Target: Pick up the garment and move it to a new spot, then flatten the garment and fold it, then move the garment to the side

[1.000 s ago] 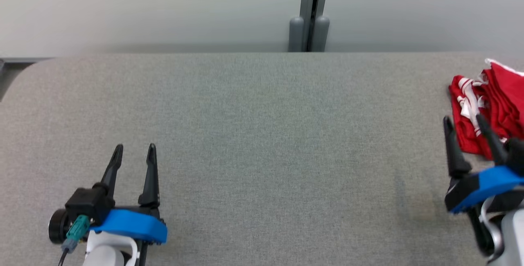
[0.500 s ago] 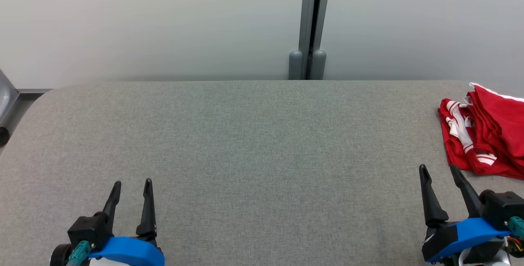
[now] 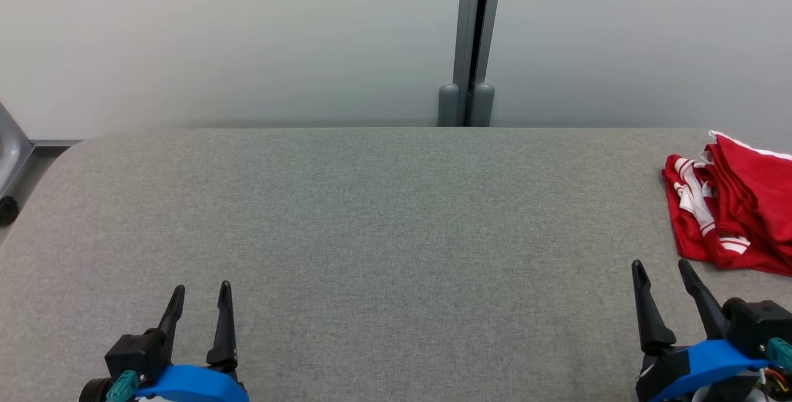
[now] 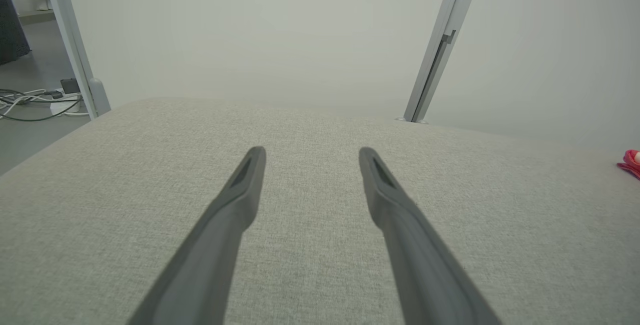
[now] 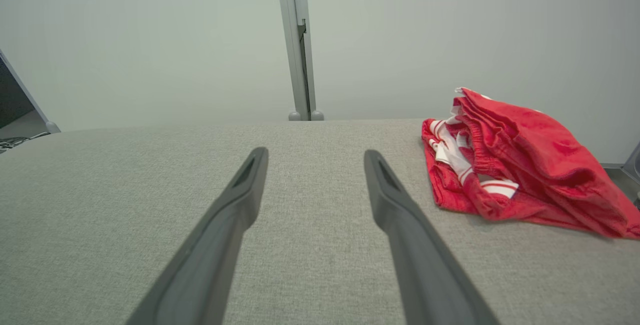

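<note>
Left fingers (image 3: 224,318): apart and holding nothing, low at the near left of the table (image 3: 396,235). In my left wrist view (image 4: 240,200) they point over bare grey fabric towards the far edge.
Right fingers (image 3: 643,303): apart and empty, at the near right. My right wrist view (image 5: 395,205) shows them aimed at the far edge, with the garment off to their right and not touching.
Garment (image 3: 730,210): red cloth, bunched in loose folds on the far right of the table and running off the right edge of the head view. It lies beyond my right fingers, and from that wrist (image 5: 520,165) it looks heaped rather than flat. A sliver of it shows at the right edge of my left wrist view (image 4: 631,161).
Markings: white bands on the red cloth are all I can make out.
Table edges: straight far edge along the wall (image 3: 247,37), rounded far-left corner.
Open room: a wide bare stretch of grey fabric between my two pairs of fingers and up to the far edge.
Behind: a grey post (image 3: 473,43) stands at the middle of the far edge.
Beyond the left corner: cables (image 4: 30,100) lie on the floor.
</note>
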Robot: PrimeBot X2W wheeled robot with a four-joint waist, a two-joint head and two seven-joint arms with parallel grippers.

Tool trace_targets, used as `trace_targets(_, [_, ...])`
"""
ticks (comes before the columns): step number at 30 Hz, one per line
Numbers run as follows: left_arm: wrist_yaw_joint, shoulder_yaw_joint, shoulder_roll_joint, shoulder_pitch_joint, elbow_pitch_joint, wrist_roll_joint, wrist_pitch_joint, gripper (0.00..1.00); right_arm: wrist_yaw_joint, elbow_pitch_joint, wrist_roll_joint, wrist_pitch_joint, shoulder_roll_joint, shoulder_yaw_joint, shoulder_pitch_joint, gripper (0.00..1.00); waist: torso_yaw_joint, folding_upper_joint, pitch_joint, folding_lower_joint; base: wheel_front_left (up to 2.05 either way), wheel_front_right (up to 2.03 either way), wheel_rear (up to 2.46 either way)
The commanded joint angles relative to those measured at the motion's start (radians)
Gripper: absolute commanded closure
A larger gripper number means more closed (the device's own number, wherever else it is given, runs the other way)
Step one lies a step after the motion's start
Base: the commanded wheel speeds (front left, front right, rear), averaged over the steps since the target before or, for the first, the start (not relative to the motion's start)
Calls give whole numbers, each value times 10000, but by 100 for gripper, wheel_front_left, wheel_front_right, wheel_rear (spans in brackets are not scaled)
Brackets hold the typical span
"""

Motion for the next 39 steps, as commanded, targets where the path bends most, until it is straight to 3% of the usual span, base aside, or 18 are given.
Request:
trace_targets(1, [-29, -3, 75, 55, 13, 39, -44, 0, 2, -49, -22, -15, 44, -18, 135, 0, -1, 0, 9, 0, 0, 0, 0])
trace_targets(22, [-125, -173, 123, -147, 36, -255, -44, 0, 2, 163, 112, -124, 81, 90, -18, 0, -148, 0, 171, 0, 0, 0, 0])
trace_targets(23, [-128, -181, 122, -137, 38, -277, -44, 100, 2, 169, 122, -128, 80, 94, -16, 100, -149, 0, 169, 0, 0, 0, 0])
trace_targets(32, [-74, -139, -197, 516, 687, -283, 79, 100, 0, 965, 195, 22, 170, 93, 119, 100, -155, 0, 170, 0, 0, 0, 0])
trace_targets(39, [-88, 66, -260, 430, 493, -1470, 433, 100, 0, 1047, 1518, 194, 164, 65, -7, 100, -172, 0, 170, 0, 0, 0, 0])
